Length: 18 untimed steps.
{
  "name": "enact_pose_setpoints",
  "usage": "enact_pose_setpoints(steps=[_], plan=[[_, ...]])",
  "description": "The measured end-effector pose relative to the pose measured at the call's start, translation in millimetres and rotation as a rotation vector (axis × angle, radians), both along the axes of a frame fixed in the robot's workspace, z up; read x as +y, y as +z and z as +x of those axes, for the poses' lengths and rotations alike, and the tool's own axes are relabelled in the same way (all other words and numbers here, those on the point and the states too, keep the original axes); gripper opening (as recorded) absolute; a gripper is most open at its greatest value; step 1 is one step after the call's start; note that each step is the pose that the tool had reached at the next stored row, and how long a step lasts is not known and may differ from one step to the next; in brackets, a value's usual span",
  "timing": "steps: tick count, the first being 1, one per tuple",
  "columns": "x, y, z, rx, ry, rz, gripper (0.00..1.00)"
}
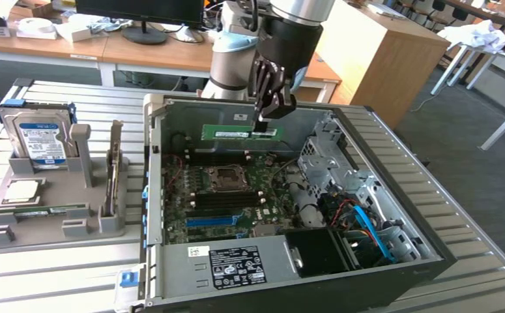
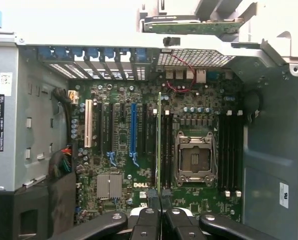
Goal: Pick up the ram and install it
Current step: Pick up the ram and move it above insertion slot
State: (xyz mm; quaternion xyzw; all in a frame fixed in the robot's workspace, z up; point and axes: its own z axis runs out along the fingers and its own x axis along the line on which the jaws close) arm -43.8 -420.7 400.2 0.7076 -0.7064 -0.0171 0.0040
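The robot arm's fingers (image 2: 148, 221) are closing tightly on one ram (image 1: 234, 132), a long green stick, gripping it by its upper edge and holding it level. The ram is hanging over an open computer case (image 1: 154, 130), which is taking up the half of the counter (image 1: 52, 274) toward its edge on the exterior view's right.

The picking up is looking finished, since the stick is off the counter and in the grip. The installing is not done. The ram is hovering in the air above the motherboard (image 2: 124, 130), seemingly clear of it, and is not sitting in any slot. In the wrist view it is showing edge-on as a thin line running alongside the dark memory slots (image 2: 167, 150) just beside the empty processor socket (image 2: 194, 160). More dark slots are lying on the socket's other side, and their exact number is hard to tell.

Counting what is showing:
- One arm is working, holding one ram over one open case.
- One grey holder (image 1: 43, 229) is sitting near the counter's edge on the exterior view's left.
- One blue-labelled hard drive (image 1: 33, 140) is standing upright in the holder.
- One square silver processor chip (image 1: 22, 190) is lying flat in the holder.
- One thin green strip (image 1: 43, 210), possibly a second memory stick, is lying along the holder's near side.
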Motion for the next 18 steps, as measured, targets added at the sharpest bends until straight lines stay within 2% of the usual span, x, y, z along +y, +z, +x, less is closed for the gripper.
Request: enact_pose_setpoints(steps=[7,12,18], plan=[[5.2,-0.5,0.1,0.0000,0.000,0.0000,0.12],[5.4,-1.3,0.1,-0.0001,0.000,0.0002,0.12],[5.2,-11.7,0.0,-0.0003,0.000,0.0000,0.12]])
